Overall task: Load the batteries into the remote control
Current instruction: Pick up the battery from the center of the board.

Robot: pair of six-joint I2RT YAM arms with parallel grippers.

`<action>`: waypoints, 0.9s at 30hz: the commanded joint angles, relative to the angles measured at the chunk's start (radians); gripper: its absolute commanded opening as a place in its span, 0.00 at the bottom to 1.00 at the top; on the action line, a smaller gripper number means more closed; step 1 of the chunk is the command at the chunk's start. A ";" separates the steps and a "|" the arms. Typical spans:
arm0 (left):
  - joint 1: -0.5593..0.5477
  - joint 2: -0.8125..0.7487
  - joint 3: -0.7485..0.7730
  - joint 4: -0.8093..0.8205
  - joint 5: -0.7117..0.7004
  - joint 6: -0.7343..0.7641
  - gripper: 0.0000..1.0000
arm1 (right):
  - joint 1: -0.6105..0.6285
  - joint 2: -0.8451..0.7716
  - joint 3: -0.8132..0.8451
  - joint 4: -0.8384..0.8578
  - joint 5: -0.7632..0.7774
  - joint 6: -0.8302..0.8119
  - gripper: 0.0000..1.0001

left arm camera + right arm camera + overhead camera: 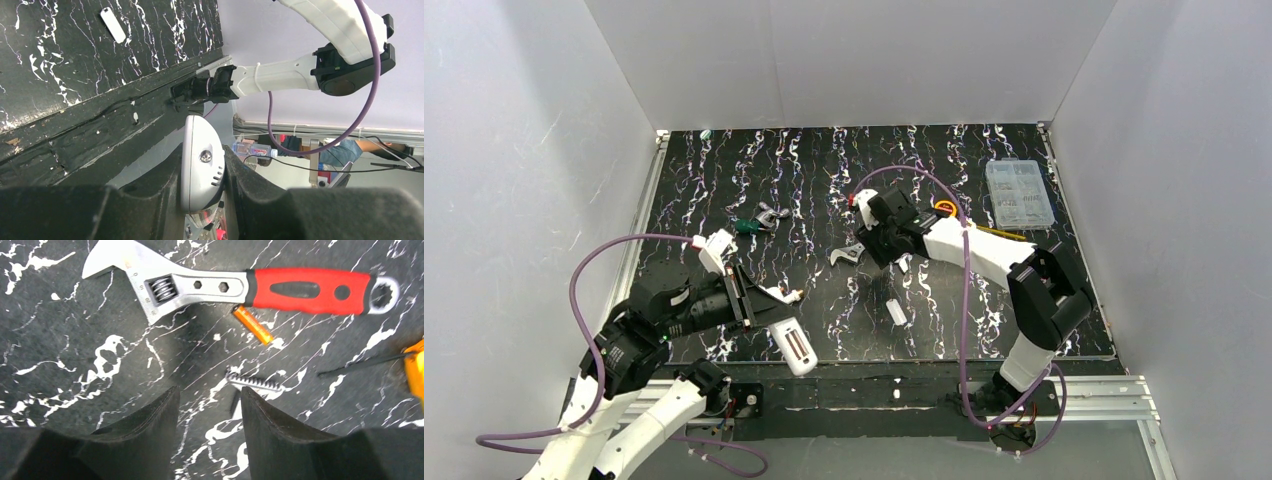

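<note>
My left gripper (764, 315) is shut on one end of the white remote control (793, 347) and holds it over the table's front edge, with the battery recess facing up. In the left wrist view the remote's rounded end (200, 145) is clamped between the fingers of the left gripper (202, 157). My right gripper (865, 248) is open and empty, hovering just above the table (210, 402). One orange battery (252, 325) lies ahead of it, next to the red-handled wrench (300, 287). No other battery shows.
A small flat white cover piece (896, 311) lies mid-table, also in the left wrist view (113, 24). A small toothed metal piece (255, 382) lies by the right fingertip. A clear parts box (1019, 193), a yellow object (945, 208) and a green-handled tool (752, 224) lie further back.
</note>
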State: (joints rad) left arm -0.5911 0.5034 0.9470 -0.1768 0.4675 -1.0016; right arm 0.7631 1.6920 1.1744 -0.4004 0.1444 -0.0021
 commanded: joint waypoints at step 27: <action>0.000 0.038 0.051 -0.006 0.009 0.032 0.00 | -0.203 0.245 0.239 -0.090 -0.346 -0.368 0.54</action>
State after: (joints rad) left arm -0.5911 0.5449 0.9623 -0.1799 0.4572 -0.9844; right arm 0.5632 1.9327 1.3552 -0.4694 -0.2146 -0.3626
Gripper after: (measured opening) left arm 0.252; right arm 0.544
